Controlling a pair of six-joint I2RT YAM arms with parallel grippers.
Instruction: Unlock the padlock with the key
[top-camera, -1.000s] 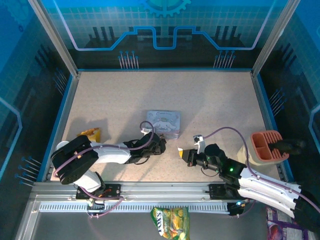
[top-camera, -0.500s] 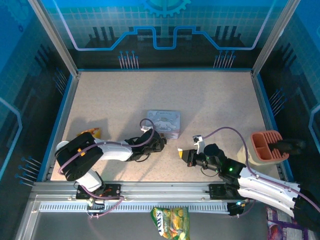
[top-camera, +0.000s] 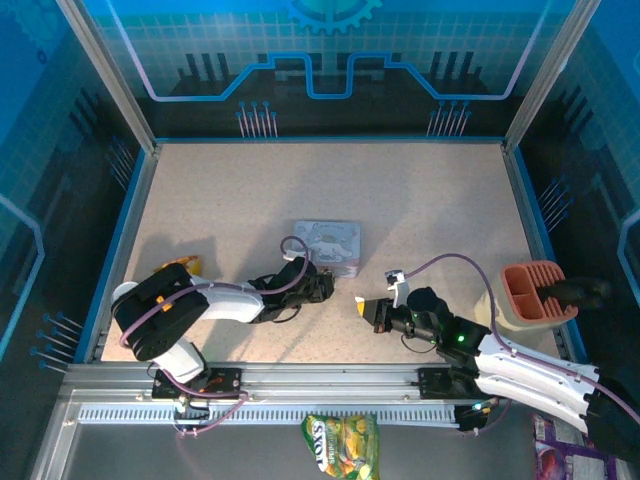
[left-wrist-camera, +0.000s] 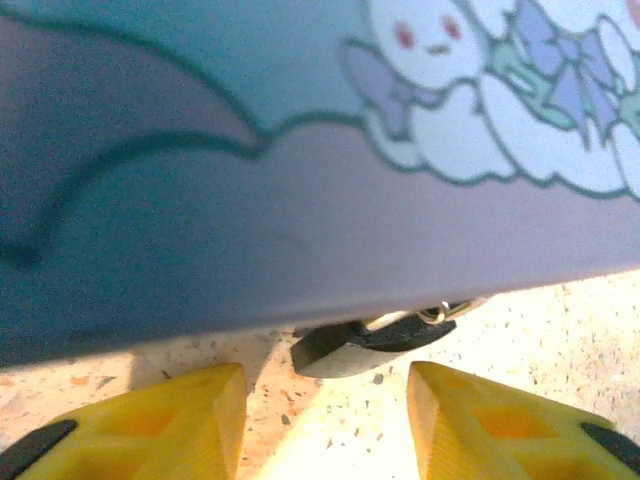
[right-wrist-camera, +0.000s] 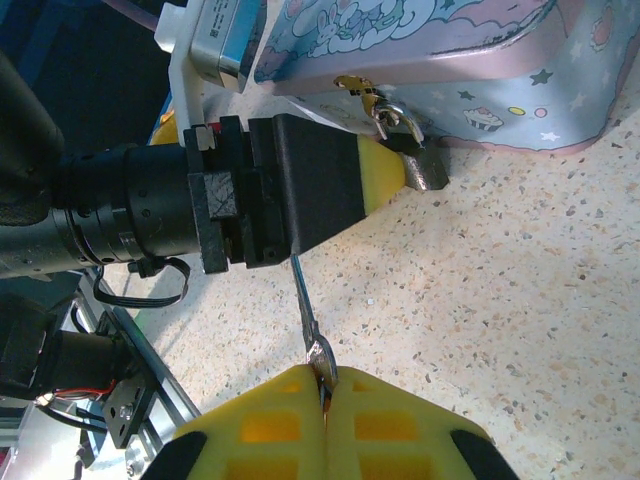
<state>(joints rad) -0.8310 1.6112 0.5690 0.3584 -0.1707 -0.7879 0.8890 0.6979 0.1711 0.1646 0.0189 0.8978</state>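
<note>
My right gripper (right-wrist-camera: 325, 385) pinches the key (right-wrist-camera: 304, 300). The padlock (left-wrist-camera: 372, 338) hangs from the tin's clasp. My left gripper (left-wrist-camera: 325, 385) is partly open, just short of the padlock.

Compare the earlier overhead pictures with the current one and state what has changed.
The left arm shifted slightly right at its elbow, covering more of the yellow packet behind it. The left hand stayed open beside the padlock at the tin's near edge. Nothing was gripped or released. The right hand stayed shut on the key, and the tin kept its place.
</note>
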